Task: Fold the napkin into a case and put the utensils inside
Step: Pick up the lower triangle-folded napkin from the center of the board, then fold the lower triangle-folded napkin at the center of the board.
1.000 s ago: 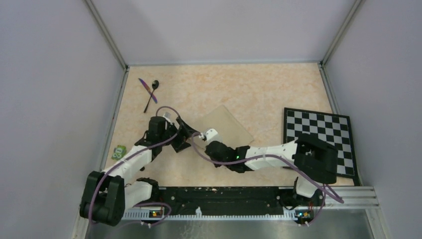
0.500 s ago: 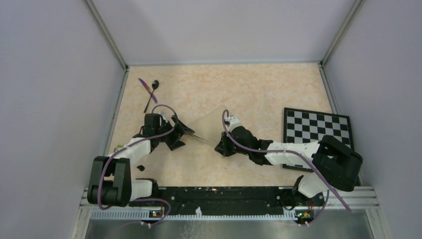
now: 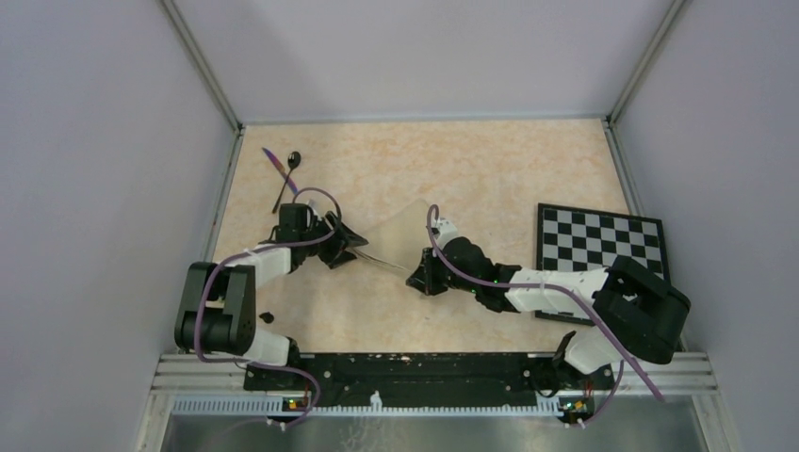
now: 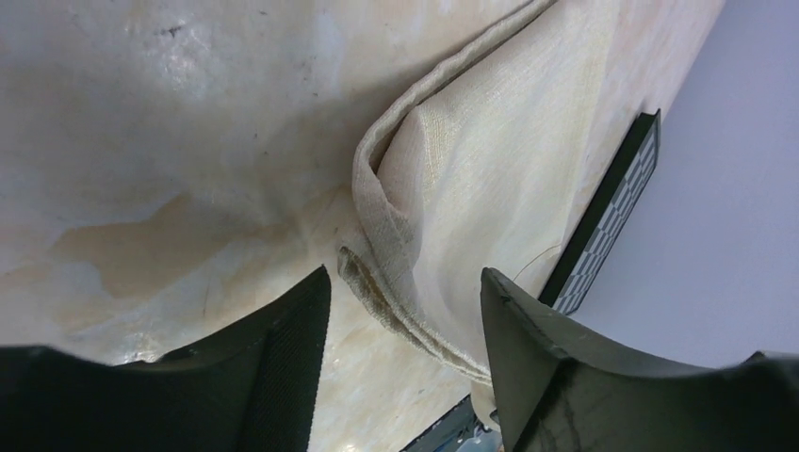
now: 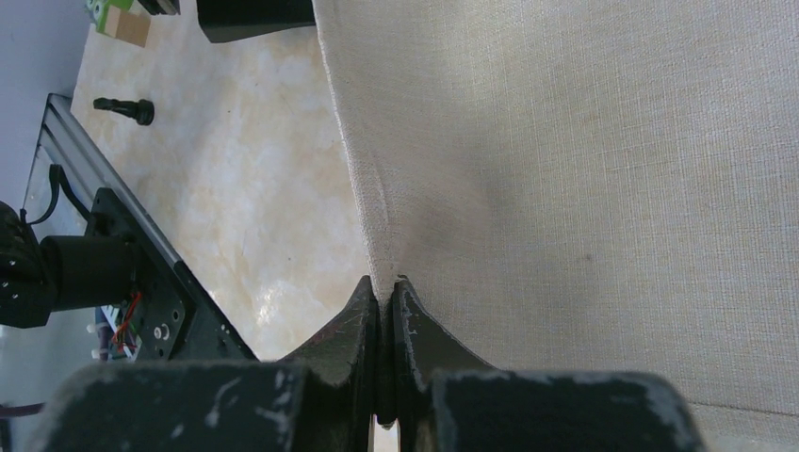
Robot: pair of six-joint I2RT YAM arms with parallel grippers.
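Note:
The beige napkin [image 3: 396, 237] lies mid-table, partly lifted between my two grippers. My right gripper [image 3: 424, 275] is shut on its near edge; in the right wrist view the cloth [image 5: 584, 169] runs straight into the closed fingertips of that gripper [image 5: 387, 285]. My left gripper [image 3: 351, 248] is at the napkin's left corner. In the left wrist view, the doubled, rolled corner of the napkin [image 4: 386, 226] sits in the gap of the open left gripper [image 4: 405, 297], touching neither finger. The black spoon [image 3: 286, 181] and the purple knife [image 3: 276, 164] lie crossed at the far left.
A black-and-white checkerboard [image 3: 603, 256] lies at the right, also in the left wrist view [image 4: 612, 212]. A small black object [image 3: 267, 317] sits near the left arm's base. A metal rail [image 3: 424, 372] runs along the near edge. Walls enclose the table.
My right gripper has risen a little and turned, still shut on the napkin's edge. My left gripper has moved up to the napkin's left corner and its jaws have narrowed.

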